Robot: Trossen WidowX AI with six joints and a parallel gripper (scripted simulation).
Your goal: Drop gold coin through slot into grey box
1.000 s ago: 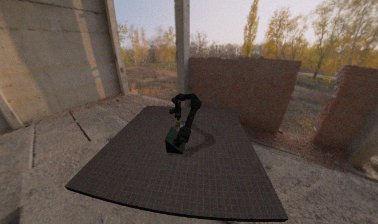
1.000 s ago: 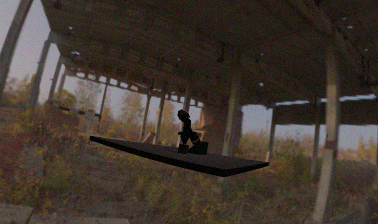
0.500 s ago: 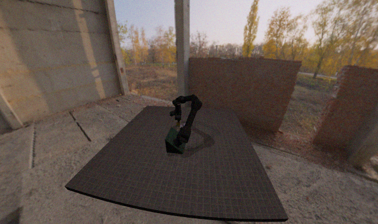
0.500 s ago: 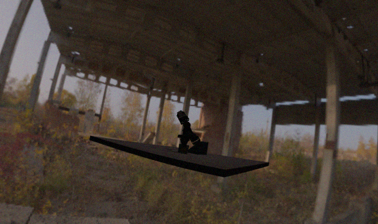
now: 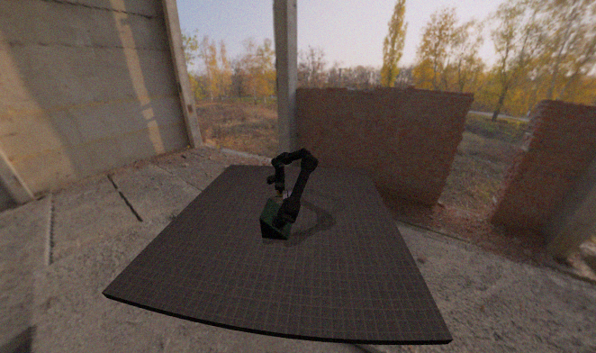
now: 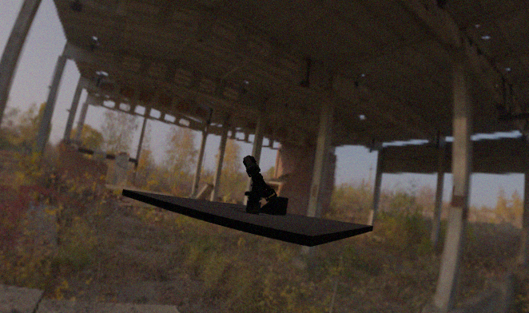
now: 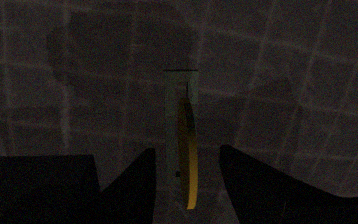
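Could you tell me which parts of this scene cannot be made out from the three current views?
- Slot in the box's lid: not visible; in the top view the arm hides much of the box.
- Holder: dim in the wrist view.
- Coin: only its edge shows in the wrist view; too small elsewhere.
- Jaw tips: only dark shapes in the wrist view.

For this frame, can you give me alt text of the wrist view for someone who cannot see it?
A thin gold coin stands on edge in a narrow holder, seen from above between the two dark fingers of the open tool, which has not gripped it. Beneath lies a dim gridded mat.
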